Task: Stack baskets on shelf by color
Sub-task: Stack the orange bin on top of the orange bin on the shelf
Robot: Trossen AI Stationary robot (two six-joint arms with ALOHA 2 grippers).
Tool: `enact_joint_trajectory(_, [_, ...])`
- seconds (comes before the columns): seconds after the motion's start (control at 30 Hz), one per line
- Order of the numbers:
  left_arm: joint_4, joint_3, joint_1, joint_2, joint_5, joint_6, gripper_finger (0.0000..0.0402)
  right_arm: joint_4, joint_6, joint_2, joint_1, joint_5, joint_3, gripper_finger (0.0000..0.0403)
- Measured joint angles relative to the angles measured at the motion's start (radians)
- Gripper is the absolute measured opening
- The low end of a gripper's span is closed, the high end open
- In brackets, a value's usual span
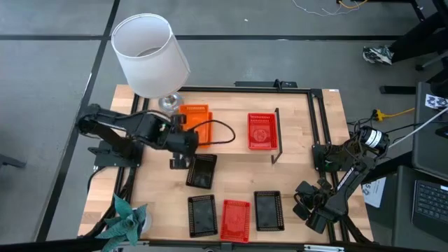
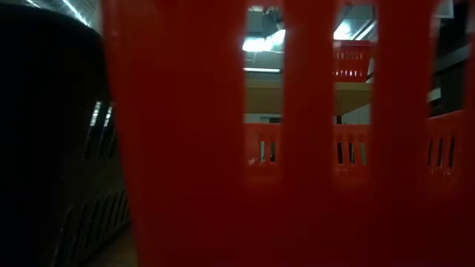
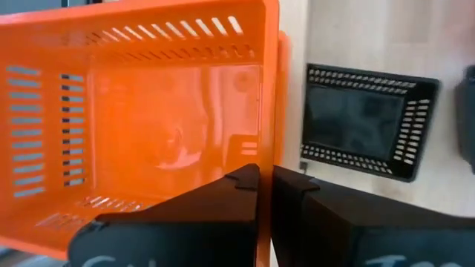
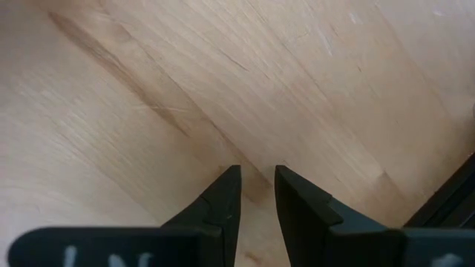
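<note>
My left gripper [image 1: 189, 138] is shut on an orange basket [image 3: 141, 111] over the left part of the shelf [image 1: 238, 115]. Another orange basket [image 1: 194, 110] sits just beyond it on the shelf. A red basket [image 1: 262, 131] rests on the shelf's right part. On the table lie three black baskets [image 1: 201, 170] [image 1: 201, 215] [image 1: 269, 210] and a red one [image 1: 235, 220]. My right gripper [image 4: 257, 185] stands open over bare wood near the table's right edge [image 1: 308, 203]. My left gripper pinches one side wall of the orange basket at its rim [image 3: 269, 148] between its two fingers, one finger inside the basket and one outside. The fingers slant down from the table's left. The basket is tilted, its open side toward the wrist camera.
A white lamp shade [image 1: 149, 54] stands at the far left and a teal plant [image 1: 126, 215] at the near left corner. A black frame [image 1: 318, 126] runs along the table's edges. A red basket [image 2: 185, 133] close to the low camera fills that view.
</note>
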Motion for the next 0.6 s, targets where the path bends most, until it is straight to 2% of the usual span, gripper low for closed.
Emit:
enact_joint_trajectory(0.33, [0.051,-0.024,0.054,0.021,0.086,0.034,0.0000,0.000,-0.002,0.000,0.000,0.000,0.000,0.0086])
enact_joint_trajectory(0.6, [0.051,-0.024,0.055,0.023,0.090,0.035,0.0019,0.000,-0.002,0.000,0.000,0.000,0.000,0.0086])
